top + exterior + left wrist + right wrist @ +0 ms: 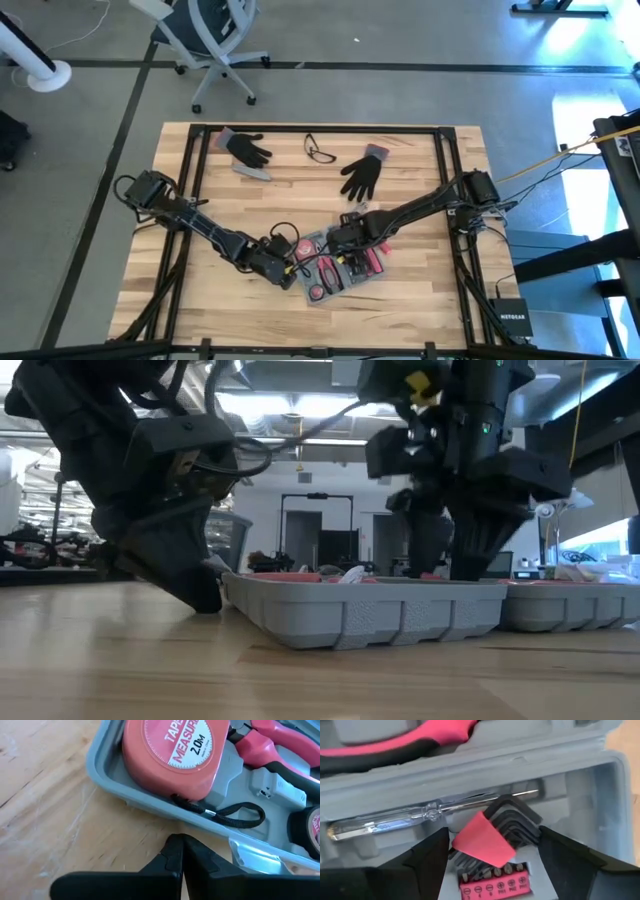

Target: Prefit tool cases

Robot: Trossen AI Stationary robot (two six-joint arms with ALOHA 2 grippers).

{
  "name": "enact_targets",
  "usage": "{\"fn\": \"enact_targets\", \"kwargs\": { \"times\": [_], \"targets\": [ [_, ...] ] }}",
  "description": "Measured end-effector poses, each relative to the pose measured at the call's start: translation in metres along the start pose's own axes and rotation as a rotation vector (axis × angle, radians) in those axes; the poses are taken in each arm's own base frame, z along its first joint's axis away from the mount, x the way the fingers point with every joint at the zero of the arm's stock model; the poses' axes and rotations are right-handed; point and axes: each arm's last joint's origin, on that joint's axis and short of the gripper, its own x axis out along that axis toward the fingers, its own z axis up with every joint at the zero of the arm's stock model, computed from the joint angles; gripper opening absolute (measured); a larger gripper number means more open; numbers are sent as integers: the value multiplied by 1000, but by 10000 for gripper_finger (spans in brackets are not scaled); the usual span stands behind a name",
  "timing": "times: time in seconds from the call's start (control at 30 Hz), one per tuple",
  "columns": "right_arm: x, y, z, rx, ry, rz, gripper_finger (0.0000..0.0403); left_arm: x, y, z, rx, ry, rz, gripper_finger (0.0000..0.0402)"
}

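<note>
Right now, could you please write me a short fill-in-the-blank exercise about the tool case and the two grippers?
1. The left gripper, at the edge of the tool case, has its fingers ____.
2. The right gripper hovers with fingers ____ over the hex keys.
3. The pink tape measure lies ____ the case.

Missing words: shut; open; inside

Bare wood beside tool case (335, 265), both pincers crowding its edges.

Open tool case (335, 268) on surface (420, 290), near the middle; left tool (285, 272) and right tool (340, 240) at it.
</note>
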Motion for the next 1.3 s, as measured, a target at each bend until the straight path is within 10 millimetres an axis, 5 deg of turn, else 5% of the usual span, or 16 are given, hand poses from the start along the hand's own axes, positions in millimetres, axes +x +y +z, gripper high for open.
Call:
{"fn": "enact_targets", "kwargs": {
  "times": [0.33, 0.6, 1.0, 1.3],
  "targets": [
    [3, 0, 2, 27, -7, -23, 273, 0, 0, -1, 33, -10, 1, 0],
    [1, 0, 0, 46, 12, -12, 176, 0, 0, -2, 47, -9, 3, 0],
    [-3, 0, 2, 32, 32, -28, 116, 0, 0, -2, 47, -8, 3, 0],
    [-11, -1, 10, 26, 12, -41, 10, 0, 0, -2, 73, -9, 5, 0]
  ]
}}
